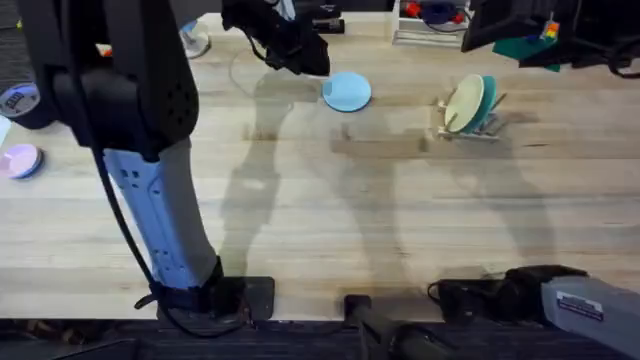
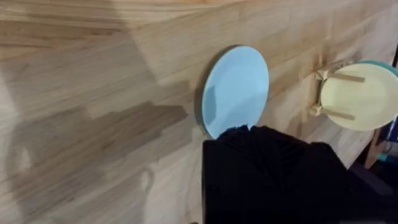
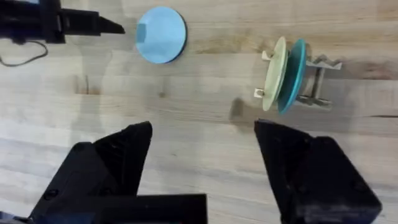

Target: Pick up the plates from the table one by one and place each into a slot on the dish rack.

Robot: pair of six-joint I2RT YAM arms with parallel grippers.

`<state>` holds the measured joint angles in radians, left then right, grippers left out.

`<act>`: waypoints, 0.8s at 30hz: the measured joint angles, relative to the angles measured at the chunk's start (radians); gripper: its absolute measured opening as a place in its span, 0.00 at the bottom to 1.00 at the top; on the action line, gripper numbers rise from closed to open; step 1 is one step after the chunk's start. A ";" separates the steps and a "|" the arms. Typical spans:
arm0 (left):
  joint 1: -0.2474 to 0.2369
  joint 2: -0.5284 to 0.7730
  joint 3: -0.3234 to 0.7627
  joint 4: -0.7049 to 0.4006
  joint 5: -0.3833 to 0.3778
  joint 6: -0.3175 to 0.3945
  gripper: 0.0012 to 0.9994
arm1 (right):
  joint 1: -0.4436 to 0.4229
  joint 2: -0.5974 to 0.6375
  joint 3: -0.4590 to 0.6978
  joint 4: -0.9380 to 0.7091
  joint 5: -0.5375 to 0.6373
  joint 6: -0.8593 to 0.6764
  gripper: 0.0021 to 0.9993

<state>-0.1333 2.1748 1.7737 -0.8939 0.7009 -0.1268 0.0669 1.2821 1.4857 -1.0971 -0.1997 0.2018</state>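
Observation:
A light sky-blue plate (image 1: 347,91) (image 2: 236,90) (image 3: 161,34) lies flat on the wooden table (image 1: 330,220) at the far middle. My left gripper (image 1: 298,55) (image 2: 261,134) (image 3: 115,27) hovers just beside its left edge, shut with nothing in it. To the right stands the small wooden dish rack (image 1: 472,128) (image 3: 316,81). In its slots a teal plate (image 1: 489,98) (image 3: 295,74) stands upright behind a cream-yellow plate (image 1: 464,103) (image 2: 360,96) (image 3: 275,73). My right gripper (image 3: 202,165) is open over bare table, high up at the back right.
A small lilac dish (image 1: 20,160) and a tape roll (image 1: 15,100) sit at the table's left edge. Clutter and a white holder (image 1: 430,30) line the back edge. The right arm's base sits at the front right.

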 joint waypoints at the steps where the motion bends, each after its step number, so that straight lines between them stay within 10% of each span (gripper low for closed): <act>1: 0.000 0.006 0.000 0.010 0.003 -0.011 0.04 | 0.000 0.000 0.000 0.000 0.000 0.000 0.99; 24: -0.003 0.048 0.000 0.046 0.019 -0.178 0.04 | 0.000 0.000 0.000 0.000 0.000 0.000 0.99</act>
<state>-0.1364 2.2227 1.7737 -0.8482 0.7200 -0.3044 0.0669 1.2823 1.4857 -1.0969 -0.1997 0.2017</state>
